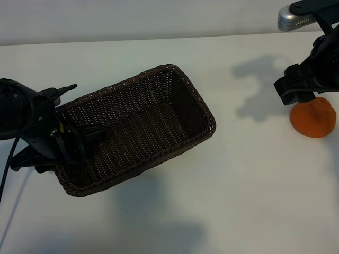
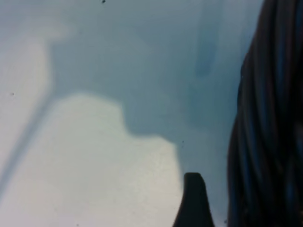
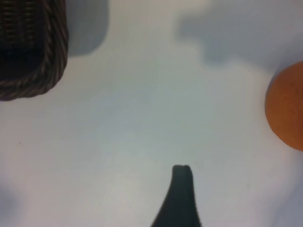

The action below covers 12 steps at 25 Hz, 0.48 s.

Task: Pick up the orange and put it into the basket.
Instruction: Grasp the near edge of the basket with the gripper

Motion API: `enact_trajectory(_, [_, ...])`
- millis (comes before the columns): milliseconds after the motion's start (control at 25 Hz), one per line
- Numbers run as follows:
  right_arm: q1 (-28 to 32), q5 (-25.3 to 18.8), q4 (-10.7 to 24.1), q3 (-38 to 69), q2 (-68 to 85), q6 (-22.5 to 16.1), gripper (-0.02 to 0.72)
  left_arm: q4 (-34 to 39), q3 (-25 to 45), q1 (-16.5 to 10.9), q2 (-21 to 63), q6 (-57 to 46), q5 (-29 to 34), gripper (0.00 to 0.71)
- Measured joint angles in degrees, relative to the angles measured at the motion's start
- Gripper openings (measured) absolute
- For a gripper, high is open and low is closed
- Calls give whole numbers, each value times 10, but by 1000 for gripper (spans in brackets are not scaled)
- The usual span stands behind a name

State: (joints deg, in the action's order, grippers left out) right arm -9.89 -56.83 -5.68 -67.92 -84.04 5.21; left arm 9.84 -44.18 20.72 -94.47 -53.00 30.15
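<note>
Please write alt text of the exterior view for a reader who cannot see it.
A dark woven basket lies empty on a white table, and the orange sits apart from it near the right edge. The right hand hangs open just above the orange; the left hand, open, is at the basket's left end.

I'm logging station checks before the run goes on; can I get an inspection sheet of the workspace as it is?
Surface: white table, bare, arm shadows on it.
Job's things: orange on the table at the right, outside the basket; basket has nothing in it.
Clutter: nothing seen.
Grippers: left pincer open, at the basket's left end, straddling its rim; right pincer open, just above and beside the orange, not gripping it.
Cables: dark cable hanging from the left arm.
Surroundings: pale wall behind the table.
</note>
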Motion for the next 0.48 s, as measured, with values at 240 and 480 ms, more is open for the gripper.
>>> enact_trajectory(240, [0, 0, 0, 0, 0, 0, 595, 2, 0, 0, 0, 4, -2, 529])
enact_trajectory(480, [0, -1, 0, 0, 0, 0, 595, 2, 0, 0, 0, 15, -2, 527])
